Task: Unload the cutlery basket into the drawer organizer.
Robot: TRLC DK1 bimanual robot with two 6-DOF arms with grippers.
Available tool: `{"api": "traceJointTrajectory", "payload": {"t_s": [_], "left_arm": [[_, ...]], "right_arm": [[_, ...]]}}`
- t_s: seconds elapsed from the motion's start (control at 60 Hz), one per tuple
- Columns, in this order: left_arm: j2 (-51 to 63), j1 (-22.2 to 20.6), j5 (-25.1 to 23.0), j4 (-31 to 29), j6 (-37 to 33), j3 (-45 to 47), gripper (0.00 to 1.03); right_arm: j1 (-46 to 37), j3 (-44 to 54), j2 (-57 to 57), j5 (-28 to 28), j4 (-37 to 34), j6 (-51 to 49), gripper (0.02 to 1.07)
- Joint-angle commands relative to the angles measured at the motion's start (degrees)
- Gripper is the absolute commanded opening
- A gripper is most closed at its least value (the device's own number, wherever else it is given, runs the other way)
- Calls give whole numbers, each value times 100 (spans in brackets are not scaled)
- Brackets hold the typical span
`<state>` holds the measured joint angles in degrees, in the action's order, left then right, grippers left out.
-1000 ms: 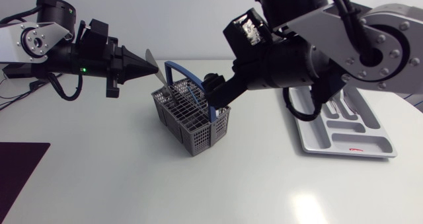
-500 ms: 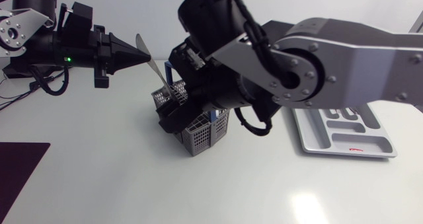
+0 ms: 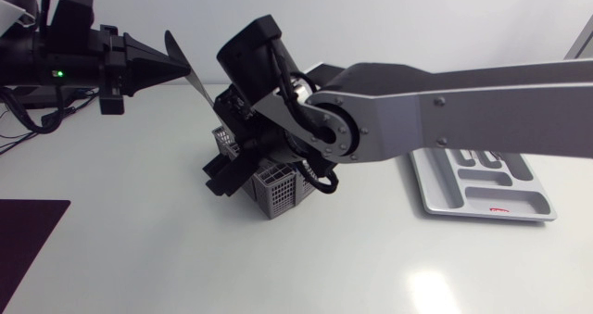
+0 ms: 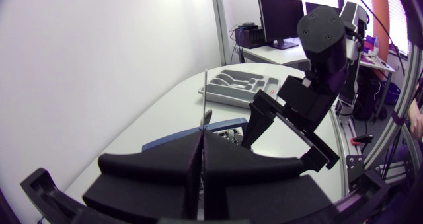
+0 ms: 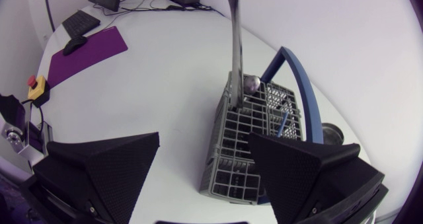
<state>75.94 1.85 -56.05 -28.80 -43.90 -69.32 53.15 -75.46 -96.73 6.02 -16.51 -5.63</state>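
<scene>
Cutlery basket (image 3: pixel 278 189), grey and upright, stands mid-table on the white table (image 3: pixel 139 258). The right gripper (image 3: pixel 220 177) is just beside it, fingers spread wide and grasping nothing, and the right wrist view shows the basket ahead of them. Level with the basket but well apart, on the right arm's side, lies the grey drawer organizer (image 3: pixel 445 198). Farther back and higher, the left gripper (image 3: pixel 185 69) is clenched on a silver knife (image 3: pixel 202 92) that slants downward, its lower end inside the basket.

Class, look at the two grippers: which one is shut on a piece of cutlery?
The left gripper, clamping the knife; the right gripper stands open at the basket.
</scene>
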Motion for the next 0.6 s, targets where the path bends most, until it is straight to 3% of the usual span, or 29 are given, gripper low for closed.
{"api": "traceJointTrajectory", "payload": {"t_s": [0.0, 0.167, 0.283, 0.45, 0.583], "left_arm": [[-273, 97, -222, -328, -119, 33, 3], [-475, 149, -433, -1278, -523, -64, 3], [-554, 149, -635, -1989, -901, -73, 3], [-572, 97, -872, -2622, -1279, -73, 3], [-581, -193, -987, -2921, -1402, -20, 3]], "right_arm": [[-85, 295, 277, -215, 113, -483, 99], [-322, 629, 734, -919, 254, -896, 99], [-656, 875, 1086, -1710, 351, -1063, 99], [-832, 1051, 1376, -2518, 175, -1248, 99], [-744, 1148, 1499, -2799, -1, -1318, 99]]}}
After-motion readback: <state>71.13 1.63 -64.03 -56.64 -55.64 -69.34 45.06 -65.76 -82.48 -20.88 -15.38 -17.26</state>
